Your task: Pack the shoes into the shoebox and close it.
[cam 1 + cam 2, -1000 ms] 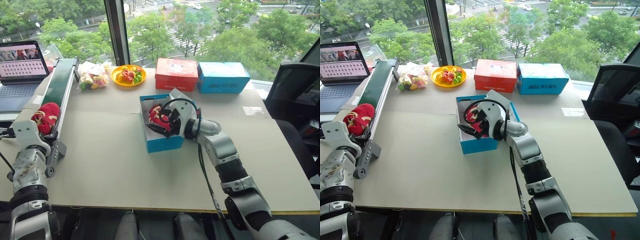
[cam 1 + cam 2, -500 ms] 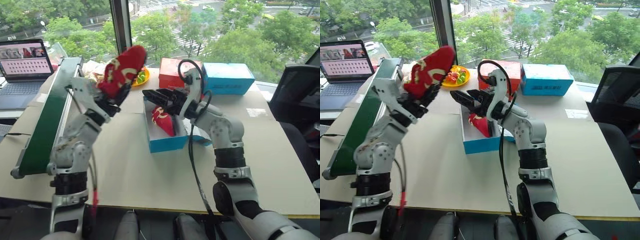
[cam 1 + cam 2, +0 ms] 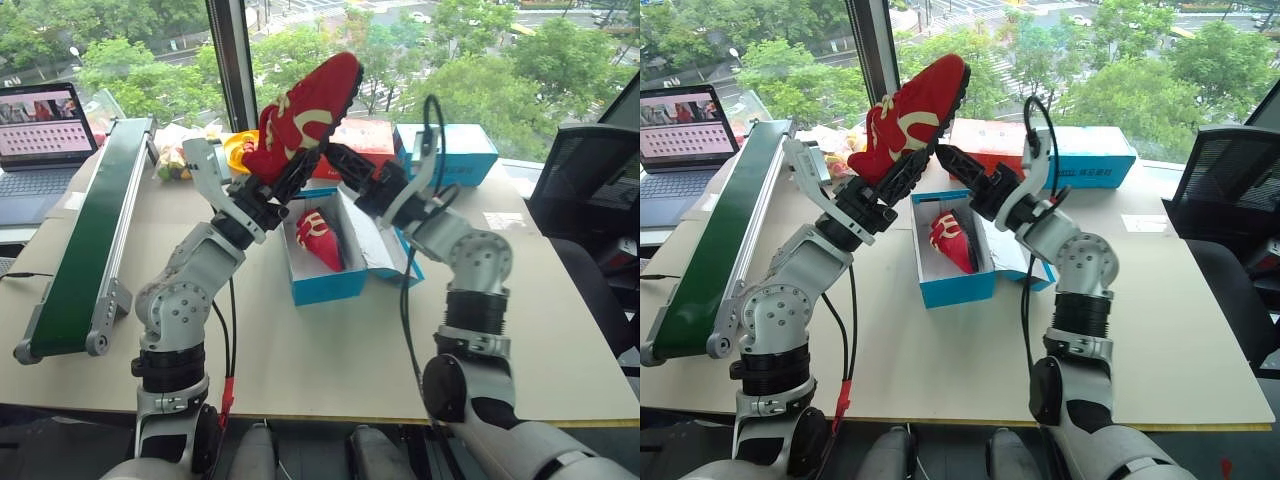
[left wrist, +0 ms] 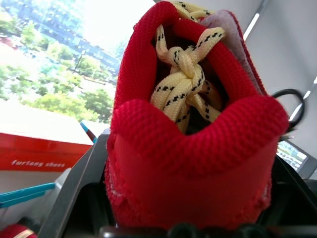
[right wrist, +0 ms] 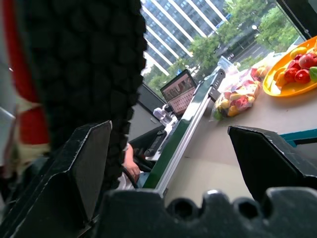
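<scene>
Your left arm: raised, angled up-right, left gripper (image 3: 283, 172) clamped on a load. Your right arm: raised, angled up-left, right gripper (image 3: 345, 162) fingers spread wide, holding nothing.

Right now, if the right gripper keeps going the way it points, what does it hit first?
Most likely the sole of the raised red shoe in the left gripper; the open right gripper already points at it from close by.
</scene>
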Controlling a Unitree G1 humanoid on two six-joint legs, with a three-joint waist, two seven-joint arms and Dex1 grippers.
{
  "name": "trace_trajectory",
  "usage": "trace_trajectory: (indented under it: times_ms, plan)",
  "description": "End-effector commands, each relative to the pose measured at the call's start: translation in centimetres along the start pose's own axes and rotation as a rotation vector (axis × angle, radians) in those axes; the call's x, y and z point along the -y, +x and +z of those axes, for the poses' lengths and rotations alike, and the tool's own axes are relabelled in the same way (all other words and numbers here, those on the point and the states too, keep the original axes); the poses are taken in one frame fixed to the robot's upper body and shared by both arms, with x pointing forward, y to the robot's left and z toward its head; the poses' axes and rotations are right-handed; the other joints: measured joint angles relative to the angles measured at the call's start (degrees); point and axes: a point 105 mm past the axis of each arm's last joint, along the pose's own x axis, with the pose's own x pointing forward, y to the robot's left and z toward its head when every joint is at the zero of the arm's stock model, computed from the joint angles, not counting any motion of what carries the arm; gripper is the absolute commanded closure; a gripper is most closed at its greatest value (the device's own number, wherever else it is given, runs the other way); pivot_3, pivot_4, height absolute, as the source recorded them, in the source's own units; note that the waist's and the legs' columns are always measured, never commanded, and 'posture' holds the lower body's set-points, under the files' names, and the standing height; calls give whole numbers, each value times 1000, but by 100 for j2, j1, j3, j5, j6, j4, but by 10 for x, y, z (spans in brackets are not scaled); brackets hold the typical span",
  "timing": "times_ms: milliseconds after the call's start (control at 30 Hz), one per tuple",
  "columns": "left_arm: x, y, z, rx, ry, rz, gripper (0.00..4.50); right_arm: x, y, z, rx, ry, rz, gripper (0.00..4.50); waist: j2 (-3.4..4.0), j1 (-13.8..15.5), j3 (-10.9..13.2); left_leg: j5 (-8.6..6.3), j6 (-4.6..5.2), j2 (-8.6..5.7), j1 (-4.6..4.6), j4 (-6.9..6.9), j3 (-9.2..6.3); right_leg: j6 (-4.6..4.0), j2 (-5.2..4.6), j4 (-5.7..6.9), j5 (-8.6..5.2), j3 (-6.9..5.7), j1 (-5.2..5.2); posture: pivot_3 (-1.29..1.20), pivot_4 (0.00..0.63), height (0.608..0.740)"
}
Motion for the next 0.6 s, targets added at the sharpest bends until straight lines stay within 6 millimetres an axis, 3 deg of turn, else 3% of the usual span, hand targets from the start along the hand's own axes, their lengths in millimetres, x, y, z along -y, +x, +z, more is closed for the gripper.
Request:
trace_trajectory:
  times_ms: [33, 133, 300, 600]
  plan:
    - [-1, 0, 19, 59, 55, -8, 1957, 2, -17, 3, -24, -46, 2, 0, 0, -10, 0, 0, 0, -1, -2, 0, 0, 0, -1, -3, 0, 2, 0, 0, 150, 739]
    - [-2, 0, 13, 27, 93, -15, 1957, -4, -19, 12, -8, -62, 21, 0, 4, -47, 2, 0, 0, -1, -3, -1, 1, 0, 1, -1, 0, 4, -5, 0, 150, 739]
    - [21, 9, 4, 14, 61, -97, 1957, -20, -9, 23, 38, -75, 69, 0, 4, -51, 2, 0, 0, 0, -3, -3, 1, 0, 2, -2, 0, 5, -5, 0, 150, 739]
    - [48, 18, -9, -22, 53, -176, 1957, -69, 10, 56, 163, -25, 237, 0, 4, -35, 3, 0, 0, 0, -5, -2, 0, 0, 1, -2, 0, 4, -4, 0, 150, 739]
